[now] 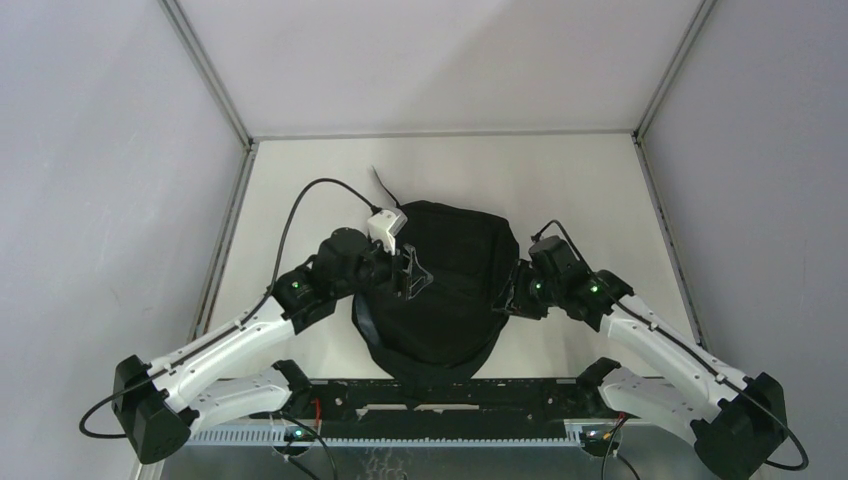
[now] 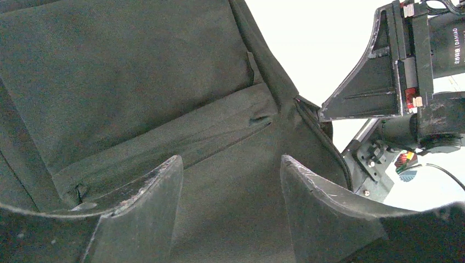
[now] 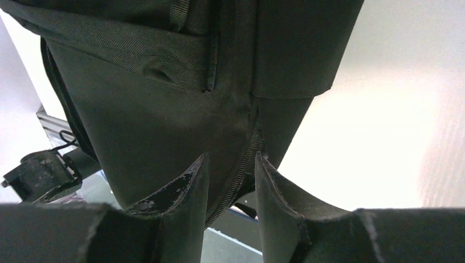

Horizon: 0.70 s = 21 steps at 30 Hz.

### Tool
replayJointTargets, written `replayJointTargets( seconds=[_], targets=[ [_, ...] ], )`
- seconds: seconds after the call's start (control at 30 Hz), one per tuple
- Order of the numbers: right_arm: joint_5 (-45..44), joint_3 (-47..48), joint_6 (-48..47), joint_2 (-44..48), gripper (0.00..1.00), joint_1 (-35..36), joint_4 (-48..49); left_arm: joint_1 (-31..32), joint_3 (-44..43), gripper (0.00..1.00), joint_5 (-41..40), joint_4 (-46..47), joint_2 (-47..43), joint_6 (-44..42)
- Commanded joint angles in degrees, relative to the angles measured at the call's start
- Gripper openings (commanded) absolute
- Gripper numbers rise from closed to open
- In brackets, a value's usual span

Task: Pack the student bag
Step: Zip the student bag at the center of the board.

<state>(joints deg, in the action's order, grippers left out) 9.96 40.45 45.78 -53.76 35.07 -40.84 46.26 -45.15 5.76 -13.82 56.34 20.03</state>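
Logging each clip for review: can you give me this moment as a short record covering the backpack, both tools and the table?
backpack: black, lying in the middle of the table
left tool: open, over the backpack's front fabric, holding nothing
right tool: jaws narrow, either side of the zip at the backpack's right edge; whether it pinches is unclear
things to pack: none in view

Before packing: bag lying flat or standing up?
Lying flat: top view shows the student bag spread on the table, broad face up.
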Motion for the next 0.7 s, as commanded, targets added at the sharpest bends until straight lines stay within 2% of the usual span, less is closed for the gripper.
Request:
replayJointTargets(
  seconds=[0.0, 0.67],
  targets=[
    [-5.31, 0.77, 1.80, 0.26, 0.44, 1.21, -0.07, 0.22, -1.10, 0.70, -0.83, 2.81, -1.25, -0.01],
    [-6.07, -3.78, 5.26, -4.10, 0.43, 2.37, 3.69, 1.76, 1.24, 0.68, 1.70, 4.17, 3.59, 0.57]
  ],
)
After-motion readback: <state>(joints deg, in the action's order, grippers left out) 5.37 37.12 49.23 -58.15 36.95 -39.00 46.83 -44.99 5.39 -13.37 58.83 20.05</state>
